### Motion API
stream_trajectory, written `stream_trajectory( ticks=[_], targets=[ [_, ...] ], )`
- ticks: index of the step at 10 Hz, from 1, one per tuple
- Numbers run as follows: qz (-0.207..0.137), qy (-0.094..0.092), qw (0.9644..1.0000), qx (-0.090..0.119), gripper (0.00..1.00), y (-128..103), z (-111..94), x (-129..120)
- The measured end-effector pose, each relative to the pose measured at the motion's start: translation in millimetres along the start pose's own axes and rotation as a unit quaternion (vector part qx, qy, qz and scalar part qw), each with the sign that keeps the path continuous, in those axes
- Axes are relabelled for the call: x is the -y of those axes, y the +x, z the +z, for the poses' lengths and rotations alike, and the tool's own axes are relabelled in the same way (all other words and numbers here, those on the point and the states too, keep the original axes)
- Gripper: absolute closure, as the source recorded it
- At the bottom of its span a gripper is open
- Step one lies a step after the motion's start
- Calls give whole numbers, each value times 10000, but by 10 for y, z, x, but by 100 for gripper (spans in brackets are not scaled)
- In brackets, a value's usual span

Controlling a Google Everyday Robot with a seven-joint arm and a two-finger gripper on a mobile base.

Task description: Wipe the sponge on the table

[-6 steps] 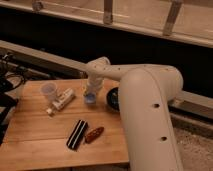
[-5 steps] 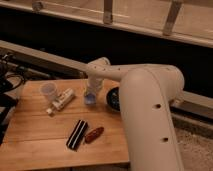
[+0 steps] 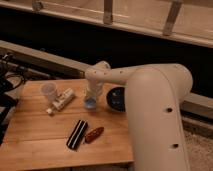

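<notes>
The pale blue sponge (image 3: 90,103) lies on the light wooden table (image 3: 40,135), just left of the dark bowl. My gripper (image 3: 91,99) comes straight down onto it from the white arm, which reaches in from the right. The arm's wrist covers the top of the sponge, so only its lower edge shows.
A clear cup (image 3: 48,91) stands at the back left with a white bottle (image 3: 60,101) lying beside it. A dark round bowl (image 3: 116,98) sits right of the sponge. A black-and-white striped block (image 3: 76,134) and a reddish-brown oblong item (image 3: 94,134) lie near the front.
</notes>
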Motion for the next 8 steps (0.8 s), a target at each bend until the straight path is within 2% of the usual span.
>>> stream_trajectory(
  ticks=[2, 5, 8],
  targets=[
    [13, -6, 9999, 113, 100, -89, 26, -117],
    [344, -16, 9989, 307, 100, -467, 76, 75],
    [660, -88, 9972, 330, 100, -689, 163, 237]
  ],
)
